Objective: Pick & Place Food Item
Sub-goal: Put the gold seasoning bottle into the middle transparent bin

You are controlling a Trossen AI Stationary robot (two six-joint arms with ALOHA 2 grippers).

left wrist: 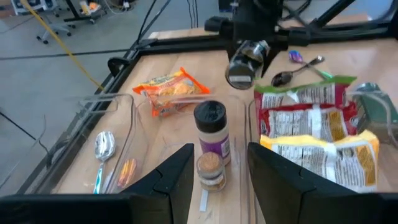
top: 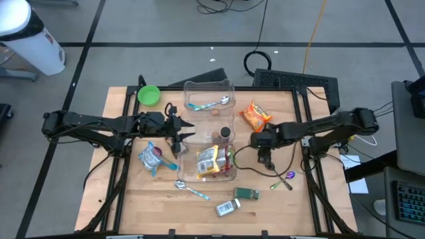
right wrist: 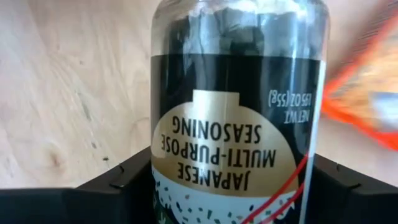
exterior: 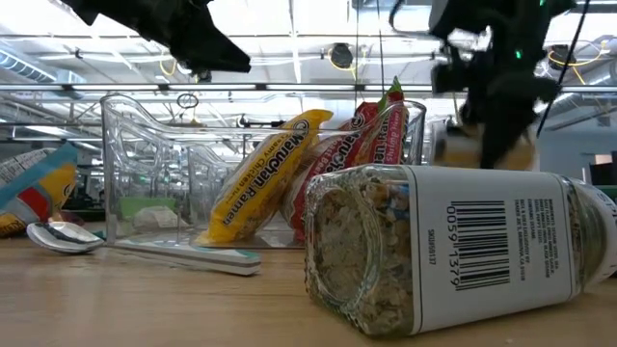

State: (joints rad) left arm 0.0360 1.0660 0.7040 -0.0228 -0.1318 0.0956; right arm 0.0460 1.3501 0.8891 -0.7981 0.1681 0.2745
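Right gripper (right wrist: 233, 186) jaws clamped on seasoning jar (right wrist: 236, 93), above the table (right wrist: 62, 93). Left gripper (left wrist: 221, 177) jaws part-open, empty.

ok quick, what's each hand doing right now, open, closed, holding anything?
Left hand: part-open, empty, fingers above and to the left of the small spice jars.
Right hand: closed on the seasoning jar.

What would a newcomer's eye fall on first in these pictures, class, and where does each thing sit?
The right gripper closing around a Japanese seasoning jar, right of the clear bin holding ramen packets. Next, a big spice jar lying on its side at the table's near edge. The left gripper hovers part-open to the left of small upright jars in the middle clear bin.
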